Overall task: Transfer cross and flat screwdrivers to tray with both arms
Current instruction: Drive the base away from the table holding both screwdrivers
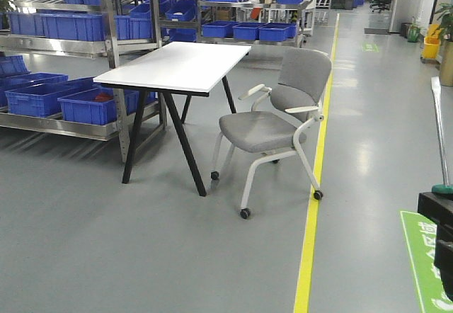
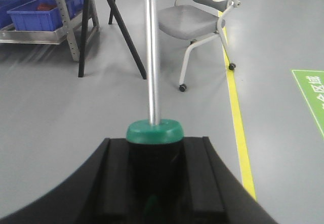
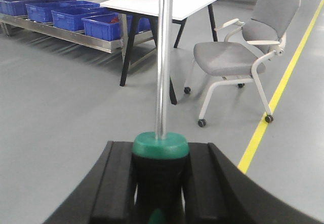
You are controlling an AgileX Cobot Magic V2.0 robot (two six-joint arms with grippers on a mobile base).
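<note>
In the left wrist view my left gripper (image 2: 154, 150) is shut on a screwdriver's dark handle with a green collar (image 2: 154, 133). Its steel shaft (image 2: 152, 51) points straight ahead and its tip is cut off at the top edge. My right gripper (image 3: 160, 158) is likewise shut on the other screwdriver's dark handle below its green collar (image 3: 160, 144), with the shaft (image 3: 163, 57) running up out of frame. At the right edge of the front view a screwdriver shaft (image 1: 439, 132) rises from a black gripper body. Which screwdriver is cross or flat cannot be told. The tray is out of view.
A white table (image 1: 177, 66) on black legs stands ahead, with a grey wheeled chair (image 1: 272, 125) to its right. Metal shelving with blue bins (image 1: 88, 104) runs along the left and back. A yellow floor line (image 1: 311, 207) and a green floor mark (image 1: 421, 256) lie to the right.
</note>
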